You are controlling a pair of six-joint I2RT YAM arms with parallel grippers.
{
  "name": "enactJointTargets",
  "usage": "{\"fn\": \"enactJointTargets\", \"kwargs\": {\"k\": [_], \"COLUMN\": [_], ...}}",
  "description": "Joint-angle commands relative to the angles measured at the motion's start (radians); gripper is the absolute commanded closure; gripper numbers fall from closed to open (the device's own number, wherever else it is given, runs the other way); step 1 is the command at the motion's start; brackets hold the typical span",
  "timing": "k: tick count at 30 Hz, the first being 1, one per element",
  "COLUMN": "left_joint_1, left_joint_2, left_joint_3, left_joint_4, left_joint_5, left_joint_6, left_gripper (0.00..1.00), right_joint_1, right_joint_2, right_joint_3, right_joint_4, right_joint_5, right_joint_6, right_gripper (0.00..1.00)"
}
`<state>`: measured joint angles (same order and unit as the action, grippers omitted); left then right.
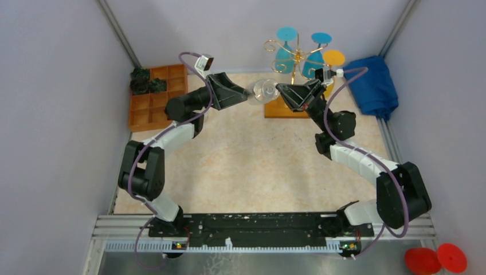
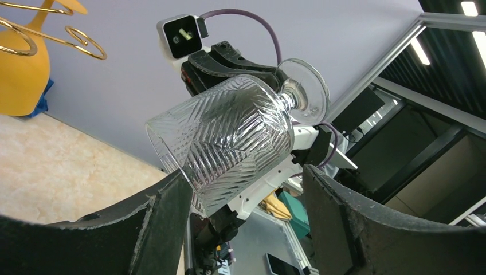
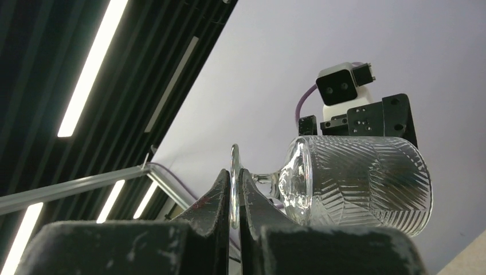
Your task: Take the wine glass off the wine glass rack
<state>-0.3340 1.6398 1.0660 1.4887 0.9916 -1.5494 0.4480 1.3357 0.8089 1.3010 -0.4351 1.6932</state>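
**Wine glass held sideways in the air beside the rack**

The clear, cut-pattern wine glass (image 1: 265, 90) lies on its side above the counter (image 1: 246, 154). It is between the two hands and just in front of the left part of the wine glass rack (image 1: 297, 60), clear of the rack's wire arms. Its round foot points to the right hand (image 1: 279, 87) and its open mouth to the left hand (image 1: 247, 94).

In the right wrist view, the right hand (image 3: 235, 177) is clamped tight on the thin edge of the foot, with the stem and bowl of the glass (image 3: 355, 177) sticking out past the fingertips.

In the left wrist view, the left hand (image 2: 246, 183) is spread wide with the bowl of the glass (image 2: 229, 137) between its two fingers. One finger (image 2: 166, 212) sits at the rim, though I cannot tell whether it touches. The other finger (image 2: 344, 217) stands apart from the glass.

The rack is thin gold wire with curled tips (image 2: 57, 40) on a flat orange-brown wooden base. Blue glasses (image 1: 283, 54) and an orange glass (image 1: 333, 57) hang on it, feet up.

An orange tray (image 1: 155, 103) with compartments sits at the far left of the counter, with dark objects (image 1: 140, 80) in its rear cells. A crumpled blue cloth (image 1: 372, 86) lies at the far right, near the rack.
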Motion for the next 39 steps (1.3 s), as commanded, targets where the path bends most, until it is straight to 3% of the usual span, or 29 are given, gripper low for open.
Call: {"fn": "enactJointTargets", "kwargs": {"k": [1,3,6,13,17,21,24,30,31,35,37,39], "left_joint_1": [0.001,0.0,0.0,-0.007,-0.007,-0.007,-0.008,-0.006,-0.005,-0.006,-0.005,-0.006], "left_joint_2": [-0.032,-0.048,-0.085,-0.178,-0.199,-0.218,-0.256,-0.406,-0.431,-0.503,-0.491,-0.447], "left_joint_3": [0.002,0.0,0.003,-0.017,-0.029,-0.042,-0.03,0.007,0.032,0.267,0.445,0.589], "left_joint_4": [0.304,0.304,0.304,0.296,0.241,0.124,-0.114,-0.735,-0.835,-1.364,-1.668,-1.873], "left_joint_5": [-0.017,-0.022,-0.028,-0.035,-0.019,0.001,0.024,-0.108,-0.146,-0.406,-0.583,-0.763], "left_joint_6": [-0.013,-0.018,-0.033,-0.035,-0.01,0.056,0.193,0.645,0.713,0.972,1.08,1.163], "left_gripper": [0.26,0.28,0.33,0.56,0.61,0.76,1.0,1.0,1.0,1.0,1.0,1.0], "right_joint_1": [0.016,0.021,0.042,0.099,0.122,0.127,0.127,0.126,0.126,0.114,0.109,0.11], "right_joint_2": [0.079,0.144,0.175,0.219,0.229,0.216,0.192,0.162,0.151,0.072,0.0,-0.092], "right_joint_3": [-0.025,-0.03,-0.045,-0.013,-0.008,0.0,-0.006,-0.024,-0.031,-0.069,-0.084,-0.084], "right_joint_4": [0.322,0.419,0.423,0.421,0.422,0.421,0.42,0.417,0.405,0.255,0.105,-0.137], "right_joint_5": [0.069,0.08,0.079,0.074,0.074,0.071,0.073,0.074,0.074,0.05,0.025,0.011], "right_joint_6": [0.083,0.139,0.111,0.079,0.069,0.068,0.065,0.06,0.048,-0.067,-0.162,-0.303], "right_gripper": [1.0,1.0,1.0,1.0,1.0,1.0,1.0,1.0,0.97,0.68,0.52,0.41]}}
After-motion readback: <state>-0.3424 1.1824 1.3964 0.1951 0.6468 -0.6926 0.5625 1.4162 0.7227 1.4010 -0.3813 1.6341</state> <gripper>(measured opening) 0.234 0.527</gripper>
